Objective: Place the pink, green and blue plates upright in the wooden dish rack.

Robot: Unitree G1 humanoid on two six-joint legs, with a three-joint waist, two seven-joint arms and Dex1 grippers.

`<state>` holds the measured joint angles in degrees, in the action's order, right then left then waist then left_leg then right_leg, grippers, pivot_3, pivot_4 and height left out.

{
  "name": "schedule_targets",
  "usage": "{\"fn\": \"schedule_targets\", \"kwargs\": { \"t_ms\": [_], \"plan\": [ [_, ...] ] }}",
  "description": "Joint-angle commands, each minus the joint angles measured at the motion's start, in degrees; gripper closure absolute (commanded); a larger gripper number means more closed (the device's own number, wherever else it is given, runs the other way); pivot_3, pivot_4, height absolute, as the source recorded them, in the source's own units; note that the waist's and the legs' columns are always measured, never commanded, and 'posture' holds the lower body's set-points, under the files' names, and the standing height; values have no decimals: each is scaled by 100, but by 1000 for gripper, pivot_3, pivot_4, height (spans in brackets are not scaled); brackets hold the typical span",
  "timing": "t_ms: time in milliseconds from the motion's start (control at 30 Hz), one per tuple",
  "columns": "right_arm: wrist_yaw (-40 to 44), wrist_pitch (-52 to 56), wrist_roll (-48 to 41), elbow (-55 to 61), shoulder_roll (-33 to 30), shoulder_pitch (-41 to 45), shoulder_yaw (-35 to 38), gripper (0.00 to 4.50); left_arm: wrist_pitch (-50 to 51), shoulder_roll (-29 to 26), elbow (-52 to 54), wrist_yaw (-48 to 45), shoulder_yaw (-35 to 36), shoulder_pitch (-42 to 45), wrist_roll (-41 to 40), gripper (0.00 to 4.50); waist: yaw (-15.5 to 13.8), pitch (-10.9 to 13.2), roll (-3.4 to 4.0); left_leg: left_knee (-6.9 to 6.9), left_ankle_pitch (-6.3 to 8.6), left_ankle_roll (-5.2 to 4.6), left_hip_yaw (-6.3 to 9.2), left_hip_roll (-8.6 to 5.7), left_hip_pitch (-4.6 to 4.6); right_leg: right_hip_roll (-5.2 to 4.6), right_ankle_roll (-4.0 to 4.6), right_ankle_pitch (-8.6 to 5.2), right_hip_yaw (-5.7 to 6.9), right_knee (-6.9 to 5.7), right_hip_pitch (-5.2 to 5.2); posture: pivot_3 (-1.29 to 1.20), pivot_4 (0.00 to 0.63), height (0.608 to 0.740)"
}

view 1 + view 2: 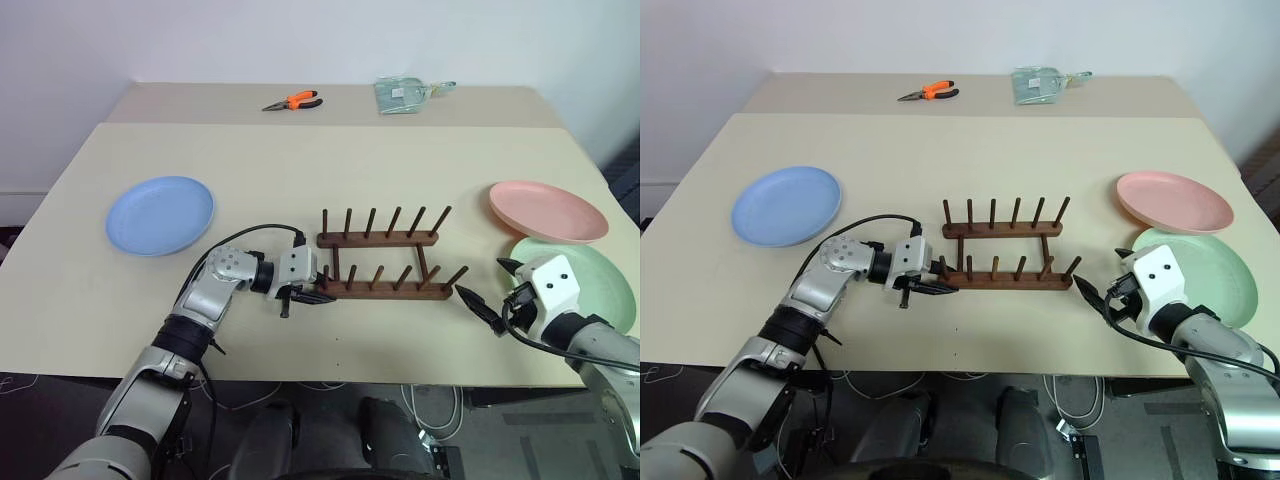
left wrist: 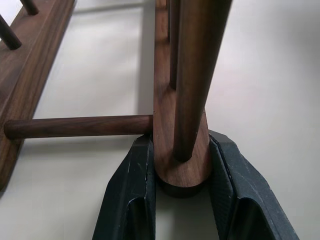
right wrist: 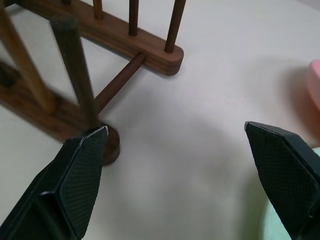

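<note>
Left eye view: a beige table (image 1: pixel 300 160) with a small dark brown wooden dish rack (image 1: pixel 385 262) near the middle of the front edge, two parallel base bars with upright pegs, no plate in it. Round light blue plate (image 1: pixel 160 214) flat toward the left edge. Round salmon pink plate (image 1: pixel 547 210) flat toward the right edge, with the round pale mint green plate (image 1: pixel 585 282) just in front of it, closer to the front right corner. Orange-handled pliers (image 1: pixel 293 101) and a clear packet (image 1: pixel 404 95) along the far edge.

Right eye view: left gripper (image 1: pixel 936 287) at the left end of the rack's near bar; right gripper (image 1: pixel 1102 296) just off the rack's right end, beside the green plate.

Left wrist view: black fingers (image 2: pixel 127 192) closed on either side of the rounded end of the near bar, gripping the rack, one peg rising straight ahead.

Right wrist view: fingers (image 3: pixel 80 180) spread wide, holding nothing, one tip next to the right end of the near bar, bare tabletop between them.
</note>
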<state>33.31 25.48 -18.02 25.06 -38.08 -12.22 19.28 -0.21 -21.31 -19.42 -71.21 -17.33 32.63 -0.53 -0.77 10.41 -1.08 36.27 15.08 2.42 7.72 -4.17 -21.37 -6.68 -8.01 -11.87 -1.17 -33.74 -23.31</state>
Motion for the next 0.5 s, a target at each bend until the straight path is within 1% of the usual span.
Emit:
{"fn": "schedule_targets", "kwargs": {
  "t_ms": [33, 133, 167, 200, 233, 267, 333, 400, 467, 500],
  "plan": [
    [20, -81, 131, 3, -99, -43, 68, 0, 225, -127, 240, 229, -11, 36, 100, 1732, 5, 0, 1, 0, 0, 0, 0, 0, 1, 0, 0, 0, 0, 0, 0, 0, 150, 740],
    [116, -64, 196, 31, -177, -252, 162, 0, 492, -370, 468, 295, 22, -139, 103, 214, 19, -1, 2, -3, 0, 0, 0, 0, 3, 1, 0, 0, 1, -2, -1, 0, 150, 740],
    [188, -60, 172, 64, -212, -359, 232, 254, 657, -506, 645, 238, 85, -267, -4, 9, 29, -2, 4, -5, 0, 0, -1, 0, 4, 1, 0, 0, 0, -2, -2, 0, 150, 740],
    [273, -28, 112, 112, -245, -463, 296, 549, 850, -637, 846, 171, 149, -405, -131, 0, 33, -5, 7, -6, 0, 0, -2, 1, 5, 1, 1, 0, 0, -3, -3, 0, 150, 740],
    [380, -4, 52, 195, -284, -588, 334, 861, 1103, -775, 1124, 92, 225, -582, -312, 126, 42, -5, 9, -9, 0, 0, -2, 2, 7, 1, 3, 1, 0, -3, -2, 0, 150, 740],
    [474, 19, 10, 281, -316, -692, 335, 1340, 1386, -908, 1439, -8, 284, -767, -520, 439, 57, -7, 12, -10, 0, 0, -3, 3, 7, 1, 3, 1, -1, -3, -2, 0, 150, 740],
    [635, 122, -108, 484, -350, -851, 258, 2342, 1893, -1170, 2129, -205, 324, -1156, -918, 1360, 68, -7, 13, -11, 1, 0, -3, 6, 7, 1, 5, 0, -2, -5, -4, 0, 150, 740],
    [738, 235, -202, 649, -358, -937, 119, 3399, 2265, -1307, 2637, -242, 304, -1430, -1183, 2411, 72, -11, 20, -8, 1, 0, -3, 10, 6, 1, 13, -15, -2, -9, -5, 0, 150, 740],
    [784, 336, -177, 800, -328, -951, -286, 4479, 2524, -1229, 3071, 23, 165, -1705, -1218, 3483, 53, -12, 20, -5, 1, 0, -2, 13, 6, -2, 12, -19, -2, -9, -2, 0, 150, 740],
    [683, 394, -75, 799, -273, -822, -531, 4500, 2611, -1045, 3140, 337, 93, -1769, -1122, 3941, 37, -12, 20, -2, 1, 0, -2, 15, 5, -3, 13, -20, -2, -8, -1, 0, 150, 740]
  ]
}}
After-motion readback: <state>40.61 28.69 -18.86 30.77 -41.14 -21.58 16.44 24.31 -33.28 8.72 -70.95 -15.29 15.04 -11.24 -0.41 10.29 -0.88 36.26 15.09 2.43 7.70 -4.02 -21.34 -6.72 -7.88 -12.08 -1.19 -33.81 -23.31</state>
